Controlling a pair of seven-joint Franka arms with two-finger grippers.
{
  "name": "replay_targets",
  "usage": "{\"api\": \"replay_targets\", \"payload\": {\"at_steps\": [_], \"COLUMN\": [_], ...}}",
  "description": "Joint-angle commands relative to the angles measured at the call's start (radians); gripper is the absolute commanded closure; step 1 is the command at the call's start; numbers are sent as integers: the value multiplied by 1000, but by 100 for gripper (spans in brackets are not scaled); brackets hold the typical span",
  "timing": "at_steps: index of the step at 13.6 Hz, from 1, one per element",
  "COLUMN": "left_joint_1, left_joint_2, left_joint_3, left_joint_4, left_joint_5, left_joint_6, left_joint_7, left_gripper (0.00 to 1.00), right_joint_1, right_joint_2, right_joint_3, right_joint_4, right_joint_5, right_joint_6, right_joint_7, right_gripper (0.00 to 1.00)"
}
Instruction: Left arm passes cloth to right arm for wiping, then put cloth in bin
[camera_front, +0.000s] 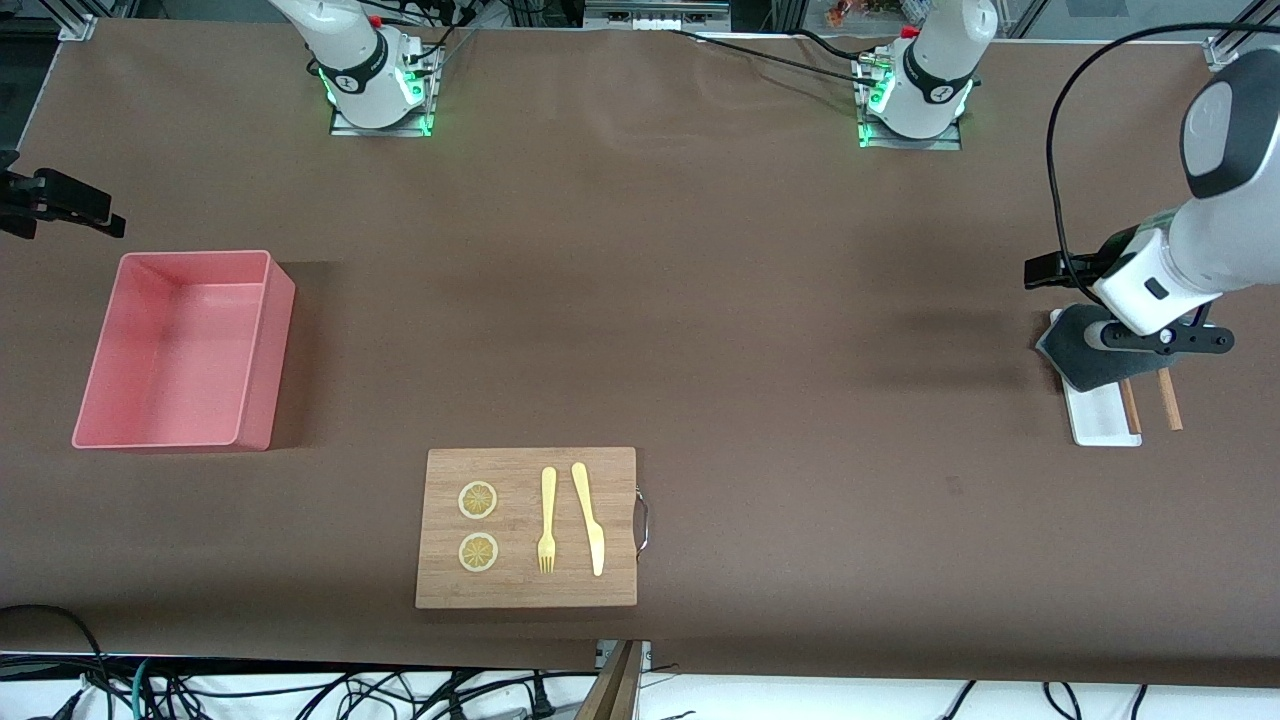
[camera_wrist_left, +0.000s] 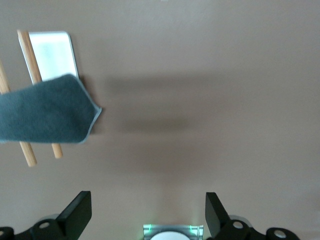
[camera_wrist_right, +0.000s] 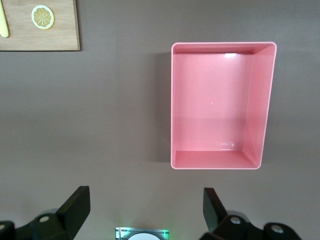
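Pink bin (camera_front: 186, 350) stood bare inside, at the right arm's end. Cloth (camera_front: 1078, 350) lay draped over the white tray (camera_front: 1100, 415) and two wooden sticks (camera_front: 1168, 400), under the left gripper (camera_wrist_left: 148, 212). Left gripper and right gripper (camera_wrist_right: 146, 210) both gaped wide, holding nothing.

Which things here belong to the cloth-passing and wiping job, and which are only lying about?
Belonging to the job:
- cloth, draped over the white tray
- pink bin, empty
- left gripper, open
- right gripper, open

Only lying about:
- white tray
- chopsticks
- cutting board with fork, knife, lemon slices
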Motion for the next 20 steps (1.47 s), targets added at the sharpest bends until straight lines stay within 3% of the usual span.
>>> {"api": "replay_targets", "payload": {"at_steps": [1, 6, 11, 16, 20], "left_joint_1": [77, 249, 419, 582, 653], "left_joint_2": [42, 65, 100, 235, 333], "left_joint_3": [-3, -3, -3, -6, -5], "left_joint_4": [10, 28, 54, 129, 129], "left_joint_5": [2, 89, 88, 63, -64], "left_joint_6": [-22, 11, 105, 189, 227], "left_joint_7": [82, 513, 936, 1303, 1557], "left_gripper": [0, 0, 0, 0, 0], "right_joint_1": [-12, -10, -10, -10, -9], "right_joint_2": [9, 9, 10, 9, 10], "right_joint_3": [5, 5, 7, 7, 7], "right_joint_4": [24, 24, 24, 24, 24], "right_joint_5": [4, 7, 7, 7, 7], "right_joint_6": [-5, -5, -5, -5, -5], "right_joint_7": [-7, -4, -4, -4, -4], "right_gripper": [0, 0, 0, 0, 0]}}
